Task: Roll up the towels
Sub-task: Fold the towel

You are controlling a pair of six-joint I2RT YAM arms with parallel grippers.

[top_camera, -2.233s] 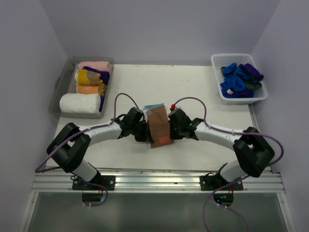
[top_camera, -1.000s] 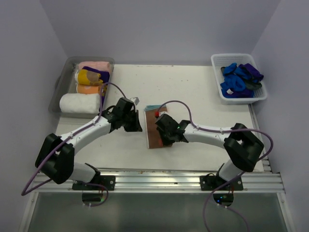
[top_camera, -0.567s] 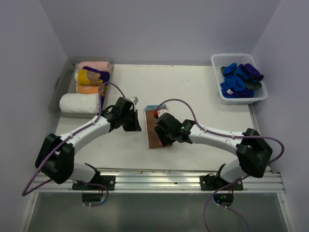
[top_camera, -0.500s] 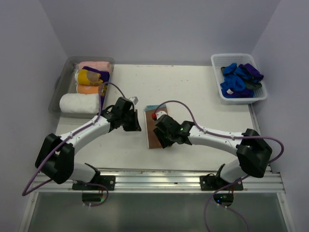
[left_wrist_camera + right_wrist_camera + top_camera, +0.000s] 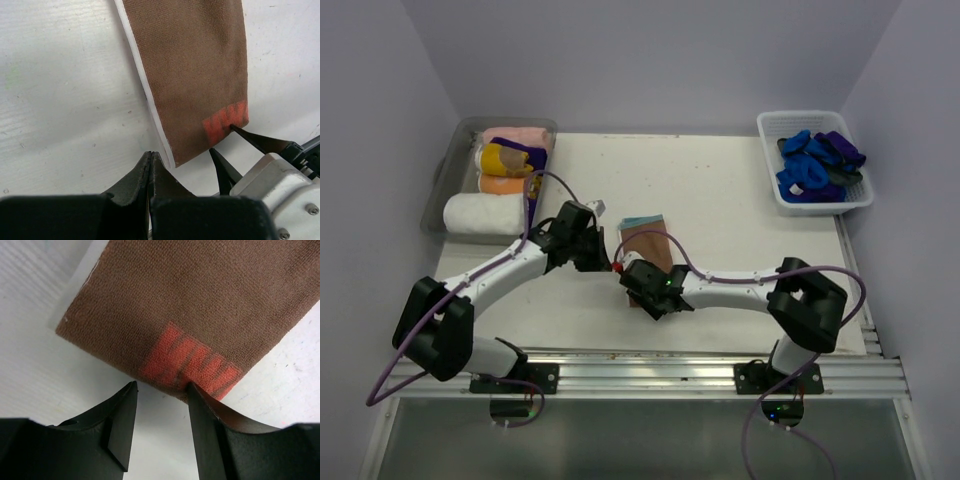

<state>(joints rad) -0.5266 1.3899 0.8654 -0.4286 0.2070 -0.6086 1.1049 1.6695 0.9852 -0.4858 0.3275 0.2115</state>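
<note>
Both claws are showing in the top view. Left claw (image 5: 604,260) is pointing down at the table (image 5: 720,200), just beside the left edge of one rust-brown towel (image 5: 650,243). This towel is lying flat near the middle of the table, on one pale blue layer (image 5: 640,221). Right claw (image 5: 628,275) is sitting at the near end of the towel. At the far left, one grey tray (image 5: 438,180) is holding five rolled towels (image 5: 485,213): one pink, one mustard yellow, one purple, one orange, one white. At the far right, one white basket (image 5: 772,195) is holding blue and purple pieces, and I cannot count them.

From the left wrist, the left claw (image 5: 151,165) is staying fully closed, its two fingers pressed together on nothing, above bare table beside the towel's near corner. The towel is carrying one orange-red patch (image 5: 226,120).

From the right wrist, the right claw (image 5: 159,400) is standing half open and gripping nothing. One finger (image 5: 120,425) is hanging over bare table, the other is meeting the towel's edge at the patch.
</note>
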